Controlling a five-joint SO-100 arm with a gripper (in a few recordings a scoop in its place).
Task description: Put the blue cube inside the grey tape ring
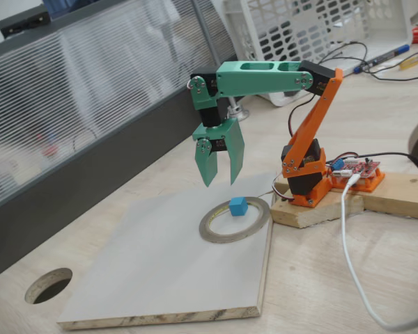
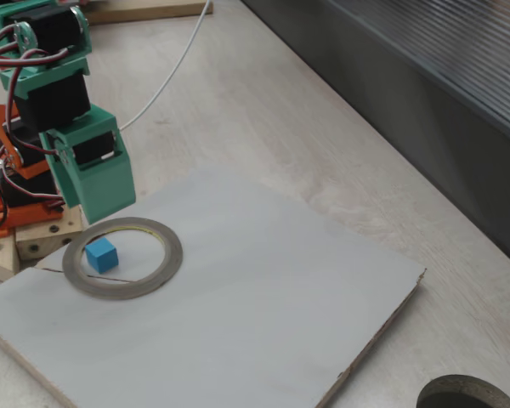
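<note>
Blue cube (image 1: 237, 206), small and bright, sits flat inside the thin grey tape ring (image 1: 216, 232), near its far edge in a fixed view. Both lie on a pale grey board (image 1: 160, 271) on the light wooden worktop (image 1: 320, 278). Above them hangs the green two-finger gripper (image 1: 221, 182), its fingers spread apart and holding nothing.

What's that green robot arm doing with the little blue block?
The blue cube is sitting inside the grey tape ring, on a pale board. The green gripper hangs just above it, jaws apart and holding nothing. So the cube looks delivered, and nothing is touching it right now.
</note>
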